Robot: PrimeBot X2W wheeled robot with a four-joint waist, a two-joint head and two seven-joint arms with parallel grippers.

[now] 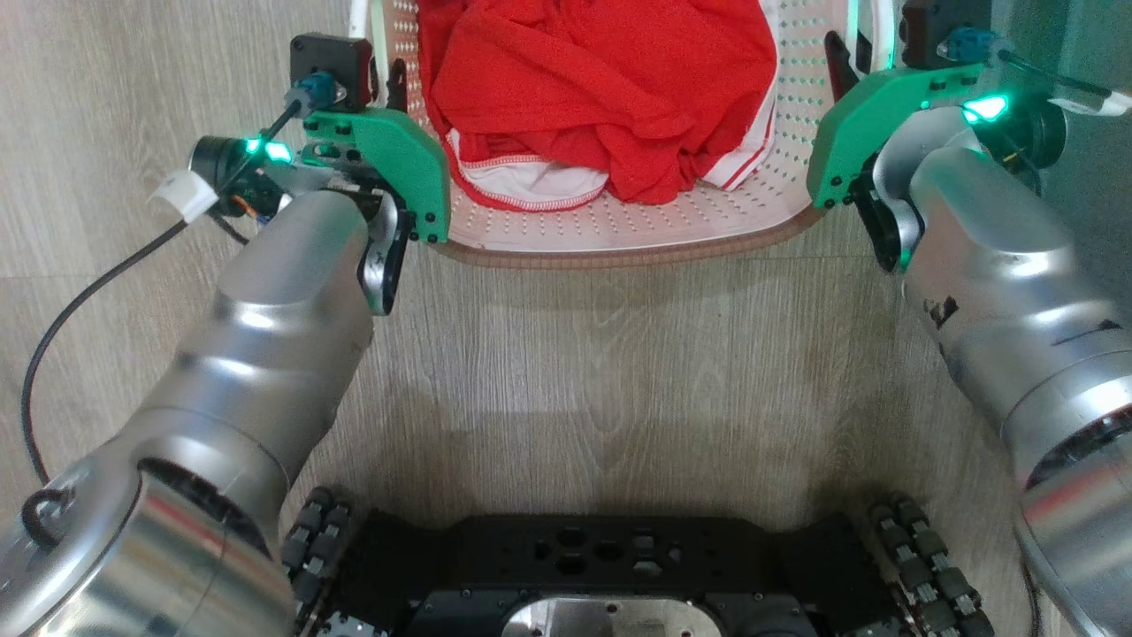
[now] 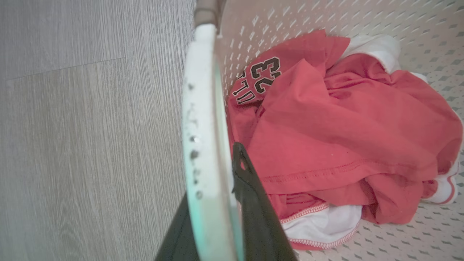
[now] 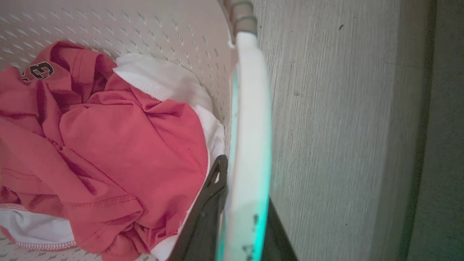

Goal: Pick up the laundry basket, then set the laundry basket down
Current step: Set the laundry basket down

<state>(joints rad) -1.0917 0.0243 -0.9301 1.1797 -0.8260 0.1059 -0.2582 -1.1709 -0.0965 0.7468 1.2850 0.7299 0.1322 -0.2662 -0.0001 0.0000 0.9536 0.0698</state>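
The laundry basket (image 1: 619, 252), cream with perforated walls and a brown rim, lies at the top of the head view with red and white clothes (image 1: 601, 80) piled inside. My left gripper (image 1: 389, 80) is shut on the basket's left white handle (image 2: 203, 108), one dark finger (image 2: 250, 195) inside the wall and the other outside. My right gripper (image 1: 845, 62) is shut on the right white handle (image 3: 252, 108) in the same way, its inner finger (image 3: 212, 195) clear of the clothes (image 3: 108, 145). A shadow falls on the floor under the near rim; whether the basket touches the floor I cannot tell.
Pale wood-look floor (image 1: 566, 354) lies between the basket and my black wheeled base (image 1: 601, 566). A black cable (image 1: 80, 301) loops over the floor at the left. A dark vertical surface (image 3: 442, 145) stands close to the right of the basket.
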